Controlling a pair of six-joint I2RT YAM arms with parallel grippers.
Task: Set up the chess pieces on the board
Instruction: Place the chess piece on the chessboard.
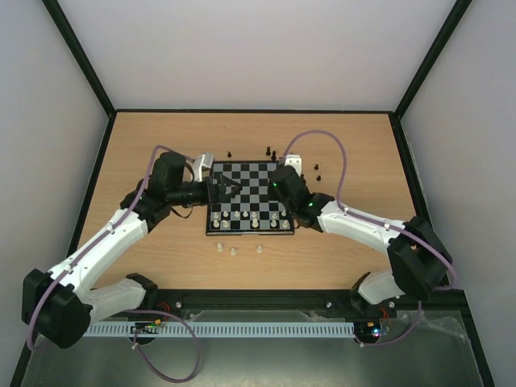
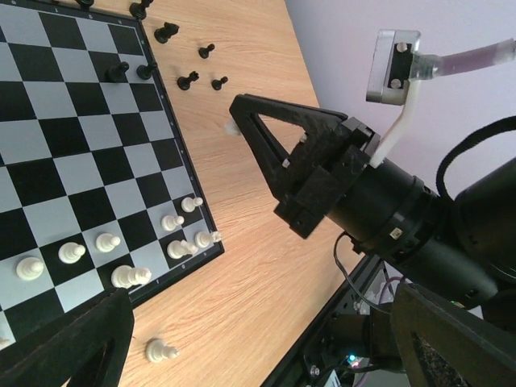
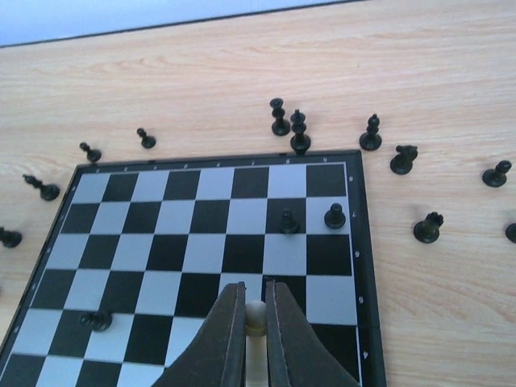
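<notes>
At the middle of the bench (image 1: 145, 137): the board (image 1: 250, 173), lying flat and square to the bench edges.

Left arm: the left gripper (image 1: 225, 189) is hanging over the board's left side. Its fingers (image 2: 76, 343) are standing wide apart and gripping nothing.

Rows nearest the front edge: cream-white chess pieces (image 1: 255, 218) are standing in a loose line on the squares.

Between the board and the front edge: three cream pieces (image 1: 233, 251) are sitting on bare wood, spaced apart from one another.

Rows nearest the far edge: a few black pieces (image 3: 334, 215) are standing on squares, with one more (image 3: 97, 320) sitting farther in.

Wood beyond the board's far side and around its far right corner: loose black pieces (image 3: 298, 133) are standing scattered, off the board.

Right arm: the right gripper (image 3: 255, 292) is hovering over the board's right half. Its fingers are pinching a held cream piece (image 3: 255, 317) by the head. Whether the base is touching a square cannot be told.
</notes>
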